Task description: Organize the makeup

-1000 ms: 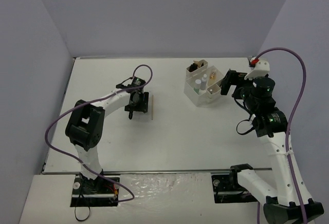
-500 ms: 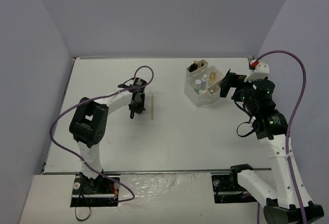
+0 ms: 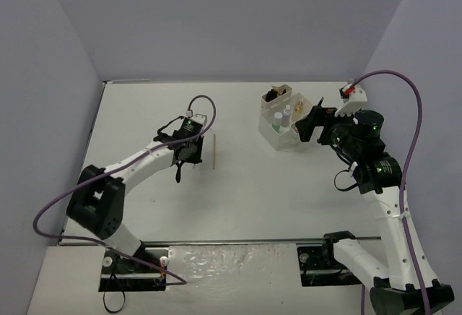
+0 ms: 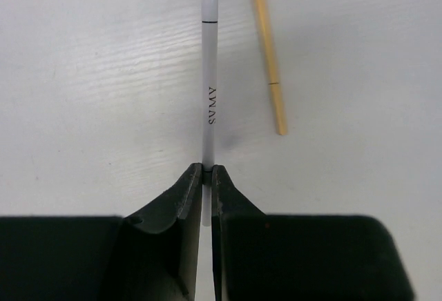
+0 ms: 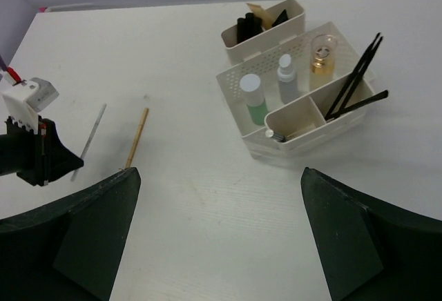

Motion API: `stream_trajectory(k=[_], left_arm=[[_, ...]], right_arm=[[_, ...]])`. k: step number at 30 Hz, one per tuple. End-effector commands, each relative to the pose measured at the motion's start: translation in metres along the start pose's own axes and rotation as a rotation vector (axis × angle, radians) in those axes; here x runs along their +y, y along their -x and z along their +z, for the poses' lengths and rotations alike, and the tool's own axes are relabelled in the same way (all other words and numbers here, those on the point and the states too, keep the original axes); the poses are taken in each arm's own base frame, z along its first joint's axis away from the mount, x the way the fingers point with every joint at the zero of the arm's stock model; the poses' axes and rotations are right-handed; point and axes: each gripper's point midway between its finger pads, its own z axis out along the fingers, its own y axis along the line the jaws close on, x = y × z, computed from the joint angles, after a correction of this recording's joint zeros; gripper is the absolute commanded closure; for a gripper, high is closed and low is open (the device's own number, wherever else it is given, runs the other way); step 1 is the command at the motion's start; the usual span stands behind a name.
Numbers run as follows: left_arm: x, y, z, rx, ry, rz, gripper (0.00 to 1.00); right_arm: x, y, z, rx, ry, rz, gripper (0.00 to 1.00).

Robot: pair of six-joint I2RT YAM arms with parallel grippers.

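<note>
The left gripper is pinched tight on the end of the white pencil at centre frame, the tan pencil lies just right of it, and the right gripper gapes wide, holding nothing, below the white box at upper right.

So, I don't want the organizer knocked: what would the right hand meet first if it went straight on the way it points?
Likely bare table, between the tan pencil and the white organizer. The open right hand aims into that gap, though depth is hard to judge.
</note>
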Motion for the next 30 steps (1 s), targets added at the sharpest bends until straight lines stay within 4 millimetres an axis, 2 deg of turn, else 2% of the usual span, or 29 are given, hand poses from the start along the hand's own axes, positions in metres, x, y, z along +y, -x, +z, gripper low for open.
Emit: stream_trajectory(k=[1, 3, 5, 7, 10, 14, 17, 23, 30], left_arm=[[-0.063, 0.079, -0.072, -0.406, -0.179, 0.197, 1.00], [-0.086, 0.088, -0.099, -0.502, -0.247, 0.268, 1.00], [-0.112, 0.087, -0.119, -0.556, -0.322, 0.348, 1.00], [-0.126, 0.095, -0.138, -0.627, -0.355, 0.404, 1.00], [-0.151, 0.093, -0.157, -0.664, -0.427, 0.480, 1.00], [-0.176, 0.092, -0.172, -0.696, -0.476, 0.568, 1.00], [-0.186, 0.093, -0.177, -0.705, -0.493, 0.597, 1.00], [-0.197, 0.093, -0.186, -0.732, -0.519, 0.619, 1.00], [-0.201, 0.096, -0.194, -0.752, -0.532, 0.632, 1.00]], right_arm=[[0.049, 0.007, 0.002, 0.030, 0.282, 0.007, 0.00], [0.062, 0.003, 0.002, 0.065, 0.364, 0.020, 0.00], [0.073, -0.003, 0.003, 0.103, 0.429, 0.032, 0.00], [0.083, -0.006, 0.001, 0.128, 0.486, 0.034, 0.01], [0.096, -0.009, 0.000, 0.145, 0.536, 0.021, 0.01], [0.116, -0.011, -0.003, 0.159, 0.607, 0.002, 0.02], [0.126, -0.009, -0.004, 0.153, 0.643, -0.001, 0.05], [0.127, -0.016, 0.002, 0.178, 0.653, 0.013, 0.12], [0.126, -0.023, 0.006, 0.193, 0.655, 0.016, 0.37]])
